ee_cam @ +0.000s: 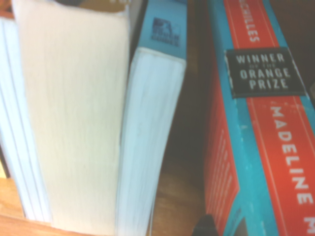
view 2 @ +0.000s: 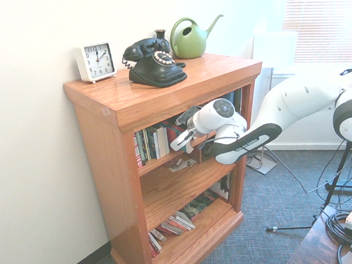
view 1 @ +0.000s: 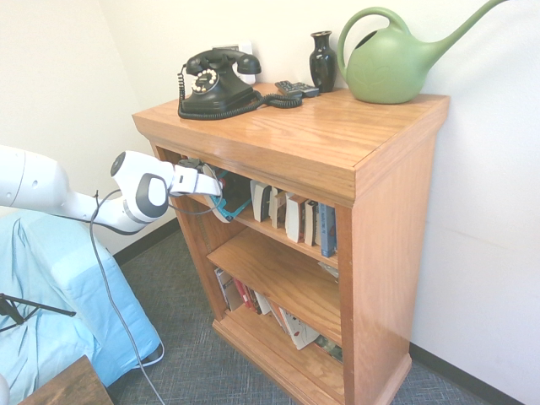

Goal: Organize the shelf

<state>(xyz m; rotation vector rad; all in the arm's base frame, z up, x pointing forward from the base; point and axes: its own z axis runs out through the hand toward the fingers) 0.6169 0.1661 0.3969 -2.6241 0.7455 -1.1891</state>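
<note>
The red-and-blue book (ee_cam: pixel 256 147) reads "WINNER OF THE ORANGE PRIZE".

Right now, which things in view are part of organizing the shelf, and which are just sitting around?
Job:
- shelf
- books on its top tier
- blue and red book by the gripper

Bystanders, all on the shelf's top:
- black telephone
- green watering can
- dark vase
- white clock

White arm (view 2: pixel 298 104), grey joints
</note>
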